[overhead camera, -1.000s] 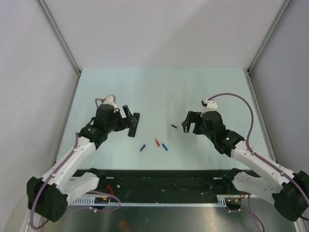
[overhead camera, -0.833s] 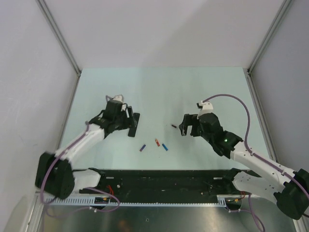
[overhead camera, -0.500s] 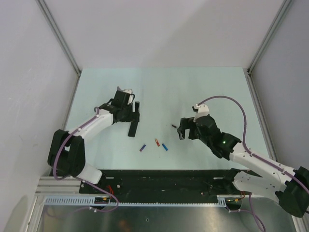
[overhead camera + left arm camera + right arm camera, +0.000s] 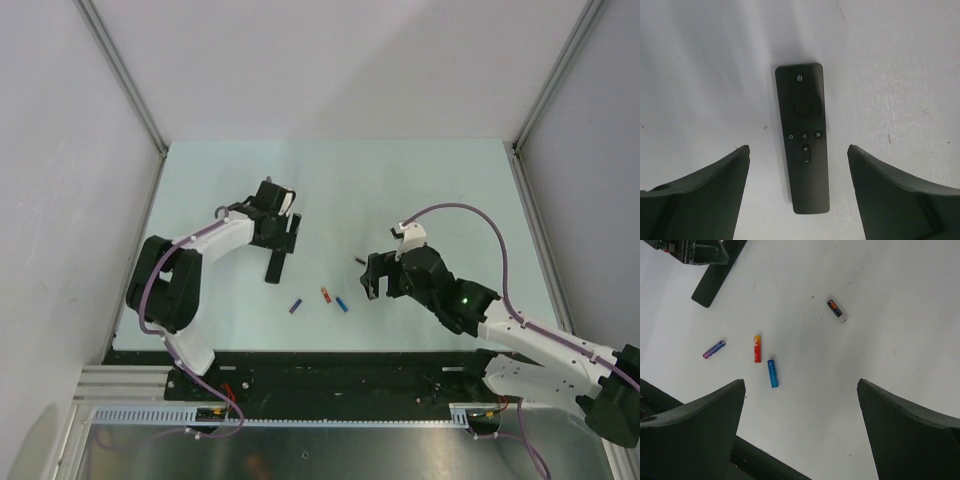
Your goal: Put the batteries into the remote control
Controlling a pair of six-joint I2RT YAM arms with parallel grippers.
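Remote (image 4: 803, 140) centred between spread left jaws, gaps along both edges.

Four batteries (image 4: 772, 373) lie scattered near the remote control (image 4: 714, 284).

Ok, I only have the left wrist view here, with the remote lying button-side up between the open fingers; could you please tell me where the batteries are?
Observer: Three lie in a loose group, nearer the arm bases than the remote: the purple-blue battery, the red-orange battery and the bright blue battery.
Operator: Thank you, and the fourth one?
Observer: The dark battery lies alone, to the right of those three, close to the right hand.
Operator: Is that hand holding anything?
Observer: No, it is open and empty.
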